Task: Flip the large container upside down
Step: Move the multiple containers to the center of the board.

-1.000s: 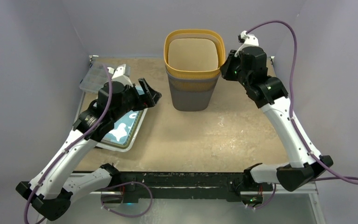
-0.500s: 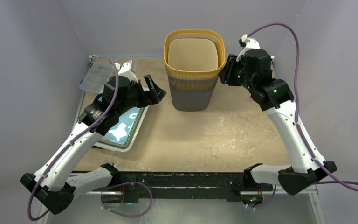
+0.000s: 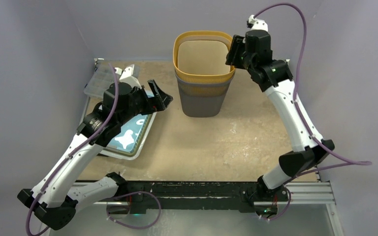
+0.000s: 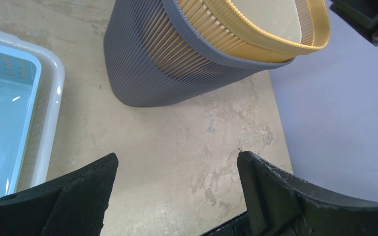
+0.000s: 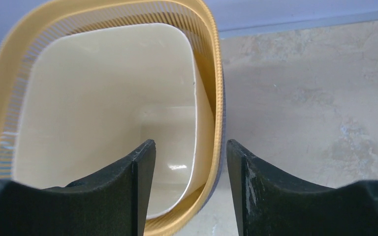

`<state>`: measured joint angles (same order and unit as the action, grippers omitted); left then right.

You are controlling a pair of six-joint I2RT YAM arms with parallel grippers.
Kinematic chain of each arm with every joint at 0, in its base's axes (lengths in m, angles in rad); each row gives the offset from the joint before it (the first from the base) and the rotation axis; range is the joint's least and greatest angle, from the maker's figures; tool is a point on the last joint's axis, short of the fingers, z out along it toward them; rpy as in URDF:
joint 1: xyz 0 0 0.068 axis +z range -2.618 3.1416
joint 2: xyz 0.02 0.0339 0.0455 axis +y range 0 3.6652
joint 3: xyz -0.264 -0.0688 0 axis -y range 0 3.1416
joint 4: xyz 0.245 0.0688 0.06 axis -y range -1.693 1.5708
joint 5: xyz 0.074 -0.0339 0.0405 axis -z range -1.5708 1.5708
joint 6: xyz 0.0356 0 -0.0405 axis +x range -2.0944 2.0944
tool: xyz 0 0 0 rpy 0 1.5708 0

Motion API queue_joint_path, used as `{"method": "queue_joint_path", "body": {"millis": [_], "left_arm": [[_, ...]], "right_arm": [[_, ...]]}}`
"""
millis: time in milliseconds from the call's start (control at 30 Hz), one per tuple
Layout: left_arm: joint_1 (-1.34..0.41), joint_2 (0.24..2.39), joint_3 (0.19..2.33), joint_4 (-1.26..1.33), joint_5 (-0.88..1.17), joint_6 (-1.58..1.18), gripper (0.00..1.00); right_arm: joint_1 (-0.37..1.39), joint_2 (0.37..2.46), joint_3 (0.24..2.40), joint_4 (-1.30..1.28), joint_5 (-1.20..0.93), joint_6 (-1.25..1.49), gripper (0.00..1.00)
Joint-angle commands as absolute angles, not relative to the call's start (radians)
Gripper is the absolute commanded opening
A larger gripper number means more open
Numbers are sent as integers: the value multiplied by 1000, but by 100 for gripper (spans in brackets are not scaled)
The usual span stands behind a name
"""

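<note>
1. Your right hand is spread and straddles the yellow rim, one finger inside and one outside.
2. Your left hand is spread wide, holds nothing, and hangs over the tabletop.
3. The large ribbed container stands upright, mouth up, at back-centre of the tabletop.
4. A white tray lies near the container's left side.

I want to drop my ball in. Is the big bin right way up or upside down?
Right way up. The big bin has its yellow rim on top, cream inside showing.
</note>
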<state>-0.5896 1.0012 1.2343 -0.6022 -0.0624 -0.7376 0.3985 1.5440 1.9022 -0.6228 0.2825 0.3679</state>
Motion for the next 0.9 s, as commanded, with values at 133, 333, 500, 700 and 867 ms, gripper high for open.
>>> {"method": "queue_joint_path", "body": {"millis": [133,333,500,700,867], "left_arm": [[-586,972,1238,-612,-95,-726,92],[-586,978,1238,-609,-94,-724,92],[-587,987,1238,-601,-82,-726,92],[-587,984,1246,-611,-81,-721,92],[-587,979,1245,-618,-91,-722,92]], "right_arm": [[381,1566,1938,-567,291,324,71],[380,1484,1851,-505,343,417,99],[376,1365,1674,-285,231,307,99],[373,1474,1818,-449,377,255,94],[365,1560,1903,-539,365,249,90]]}}
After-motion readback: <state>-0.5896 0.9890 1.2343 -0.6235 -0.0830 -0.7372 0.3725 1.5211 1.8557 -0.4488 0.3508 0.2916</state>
